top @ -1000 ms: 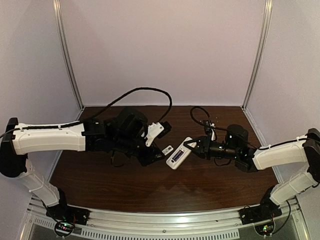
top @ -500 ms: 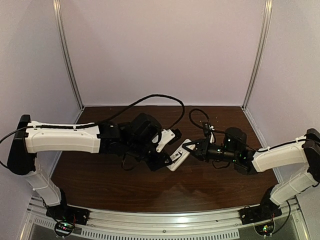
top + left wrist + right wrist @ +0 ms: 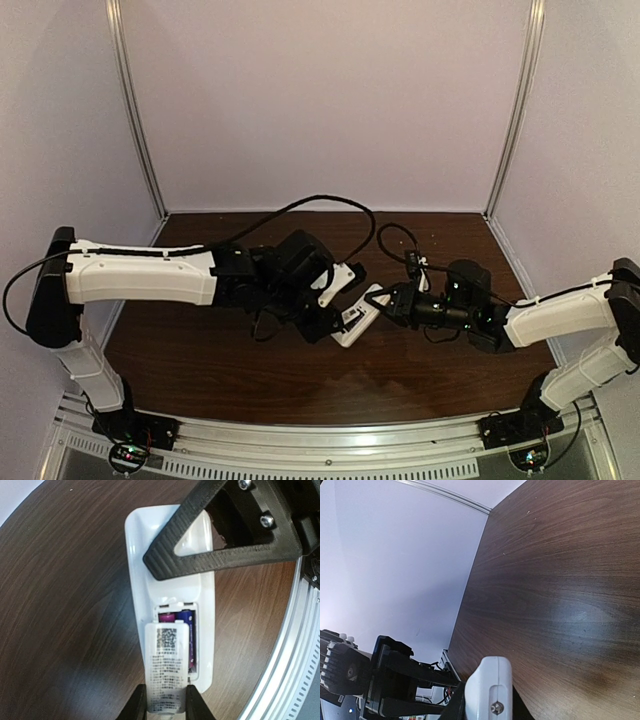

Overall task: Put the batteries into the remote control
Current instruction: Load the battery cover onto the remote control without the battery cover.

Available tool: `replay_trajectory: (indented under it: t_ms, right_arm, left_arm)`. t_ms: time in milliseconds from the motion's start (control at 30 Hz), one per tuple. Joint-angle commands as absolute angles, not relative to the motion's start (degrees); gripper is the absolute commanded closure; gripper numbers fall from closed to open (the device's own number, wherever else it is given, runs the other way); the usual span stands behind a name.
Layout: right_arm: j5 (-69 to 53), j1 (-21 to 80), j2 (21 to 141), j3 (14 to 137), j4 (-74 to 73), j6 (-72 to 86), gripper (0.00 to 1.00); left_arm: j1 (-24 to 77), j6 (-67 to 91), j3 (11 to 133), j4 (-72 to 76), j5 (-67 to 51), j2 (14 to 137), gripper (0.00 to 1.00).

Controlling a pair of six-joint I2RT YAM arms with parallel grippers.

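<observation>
The white remote control (image 3: 145, 580) is held compartment side up, well above the table. My right gripper (image 3: 386, 300) is shut on its far end, and one black finger (image 3: 220, 555) crosses it. The remote's end with a screw shows between the fingers in the right wrist view (image 3: 490, 685). Two bluish-purple batteries (image 3: 186, 630) sit side by side in the open compartment. My left gripper (image 3: 166, 702) is shut on the plain white cover (image 3: 167, 665) with a printed label. The cover lies over the lower part of the compartment, so the batteries' upper ends still show.
The dark wooden table (image 3: 250, 370) has pale walls on three sides and a metal rail (image 3: 330, 445) at the near edge. Black cables (image 3: 300, 205) loop over the arms. Both grippers meet at the remote (image 3: 360, 312) at the table's middle.
My left arm has moved right with the cover and brought it onto the remote. My right gripper has moved slightly down with the remote.
</observation>
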State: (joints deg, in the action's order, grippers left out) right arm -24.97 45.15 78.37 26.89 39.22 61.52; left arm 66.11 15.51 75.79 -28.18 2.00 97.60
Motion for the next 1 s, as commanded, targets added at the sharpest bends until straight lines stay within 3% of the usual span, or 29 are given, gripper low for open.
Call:
replay_trajectory:
  t_ms: [0,967]
  right_arm:
    - [-23.2,45.9,77.2,25.9,40.7,61.9,1.0]
    - [-22.5,47.1,77.3,25.0,42.8,62.9,1.0]
  left_arm:
    - [66.4,15.1,77.9,-28.8,2.6,98.7,0.84]
    - [67.3,15.5,79.7,-29.0,4.2,101.6,0.84]
